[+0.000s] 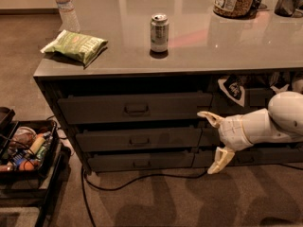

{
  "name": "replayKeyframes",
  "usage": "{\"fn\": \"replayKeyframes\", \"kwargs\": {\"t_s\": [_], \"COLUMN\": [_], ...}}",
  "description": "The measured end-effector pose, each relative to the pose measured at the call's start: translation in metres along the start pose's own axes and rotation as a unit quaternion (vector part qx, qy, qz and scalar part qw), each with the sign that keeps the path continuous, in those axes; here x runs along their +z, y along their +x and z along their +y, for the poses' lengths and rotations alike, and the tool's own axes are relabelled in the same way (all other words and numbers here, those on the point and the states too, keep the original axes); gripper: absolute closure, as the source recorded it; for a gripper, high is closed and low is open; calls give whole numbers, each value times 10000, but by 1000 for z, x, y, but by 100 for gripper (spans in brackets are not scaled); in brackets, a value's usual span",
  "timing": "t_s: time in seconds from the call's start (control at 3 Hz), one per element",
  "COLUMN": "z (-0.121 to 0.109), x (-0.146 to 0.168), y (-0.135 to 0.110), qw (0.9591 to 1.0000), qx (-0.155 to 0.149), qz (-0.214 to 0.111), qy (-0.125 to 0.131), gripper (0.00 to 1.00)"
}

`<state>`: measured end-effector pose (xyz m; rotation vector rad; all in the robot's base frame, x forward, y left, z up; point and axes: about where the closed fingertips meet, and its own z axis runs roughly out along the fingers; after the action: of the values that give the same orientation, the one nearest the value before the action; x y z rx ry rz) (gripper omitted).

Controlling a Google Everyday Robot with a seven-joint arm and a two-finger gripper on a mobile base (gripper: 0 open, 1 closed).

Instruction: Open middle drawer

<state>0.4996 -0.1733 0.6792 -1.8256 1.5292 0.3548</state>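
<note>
Middle drawer [104, 139] sits in the left stack of the cabinet [118, 73], between the taller top drawer [90, 109] and the slim bottom drawer [111, 162], and looks shut or nearly so. Likely rigid, on slides, moderate pull and not fragile; the flat front gives no grip, so take the small centred handle [139, 140]. Gripper [211, 142] hangs just past the drawer's right end with its fingers spread wide and empty, apart from the handle.
</note>
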Motion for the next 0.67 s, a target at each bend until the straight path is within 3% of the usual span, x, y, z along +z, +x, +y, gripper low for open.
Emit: {"fn": "replayKeyframes", "kwargs": {"t_s": [0.33,0.67], "z": [-3,-18], "x": [31,76], "y": [13,47], "qw": [9996,9970], "qx": [288,759], "qz": [-63,76], "qy": [46,148], "gripper": [0,0]}}
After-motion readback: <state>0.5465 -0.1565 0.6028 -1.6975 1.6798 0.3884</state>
